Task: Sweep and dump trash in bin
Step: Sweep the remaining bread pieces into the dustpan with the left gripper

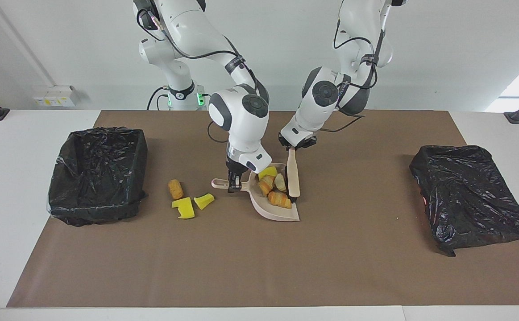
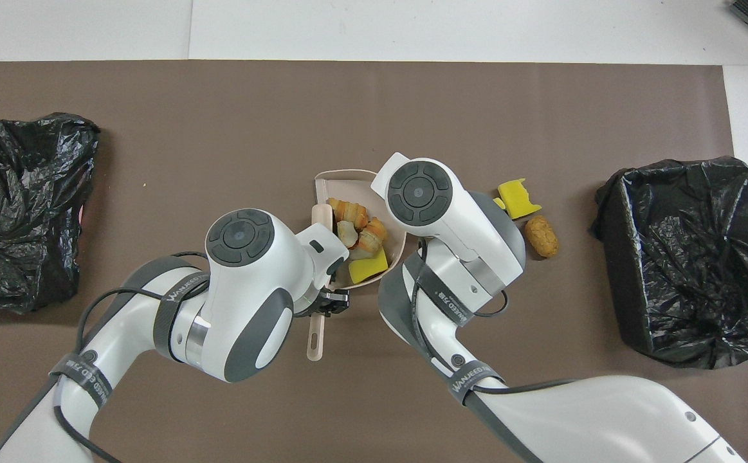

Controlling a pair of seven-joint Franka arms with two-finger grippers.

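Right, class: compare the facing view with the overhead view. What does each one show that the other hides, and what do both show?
Facing view only: the dustpan's handle with the right gripper shut on it; overhead, the right arm covers them.

Overhead view only: the brush handle's end sticking out past the left gripper.

Both: the left gripper shut on the brush, scraps piled in the dustpan, the tan lump, the larger and smaller yellow wedges, and two black-lined bins.
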